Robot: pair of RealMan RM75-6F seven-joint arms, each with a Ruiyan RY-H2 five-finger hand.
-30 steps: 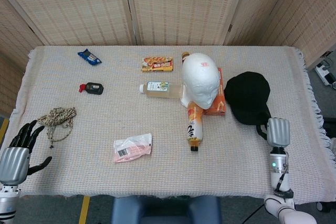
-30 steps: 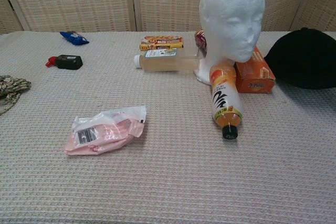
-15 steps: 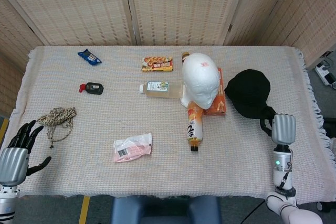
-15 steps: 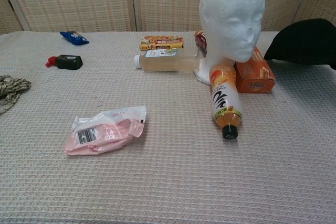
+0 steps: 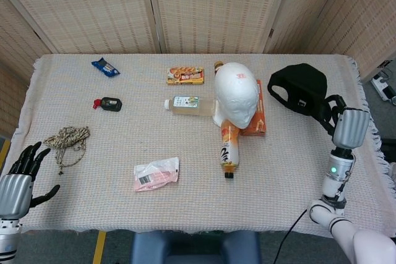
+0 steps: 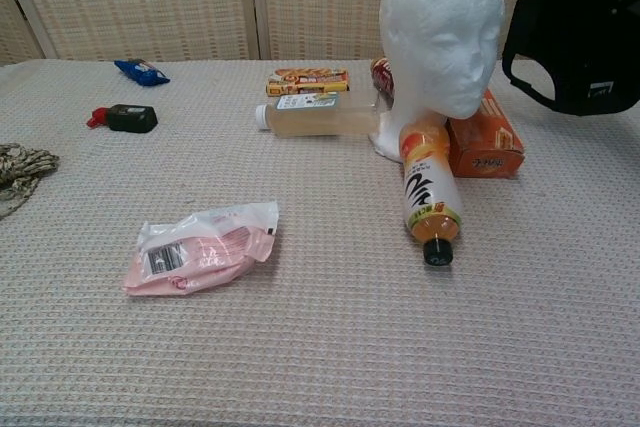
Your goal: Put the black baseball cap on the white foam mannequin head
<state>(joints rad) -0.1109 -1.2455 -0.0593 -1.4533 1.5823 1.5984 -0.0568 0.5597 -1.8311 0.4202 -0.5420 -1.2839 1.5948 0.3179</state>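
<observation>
The white foam mannequin head (image 5: pixel 237 93) (image 6: pixel 442 32) stands upright at the table's middle right, face toward me. The black baseball cap (image 5: pixel 299 88) (image 6: pixel 575 37) hangs in the air to its right, off the cloth, its strap and hollow underside showing. My right hand (image 5: pixel 349 127) grips the cap's right edge from beside it; the chest view shows the cap but not the hand. My left hand (image 5: pixel 18 180) hovers at the table's near left corner, fingers spread, holding nothing.
An orange drink bottle (image 5: pixel 229 148) lies in front of the head, an orange box (image 5: pixel 257 119) beside it, a clear bottle (image 5: pixel 189 105) to its left. A snack box (image 5: pixel 185 76), pink packet (image 5: pixel 156 174), rope bundle (image 5: pixel 69 138), small dark bottle with a red cap and blue packet (image 5: pixel 105 67) lie on the cloth.
My right hand has lifted the cap off the table and carried it up and toward the far right. The cap has tipped so its underside shows. The left hand stayed put.
</observation>
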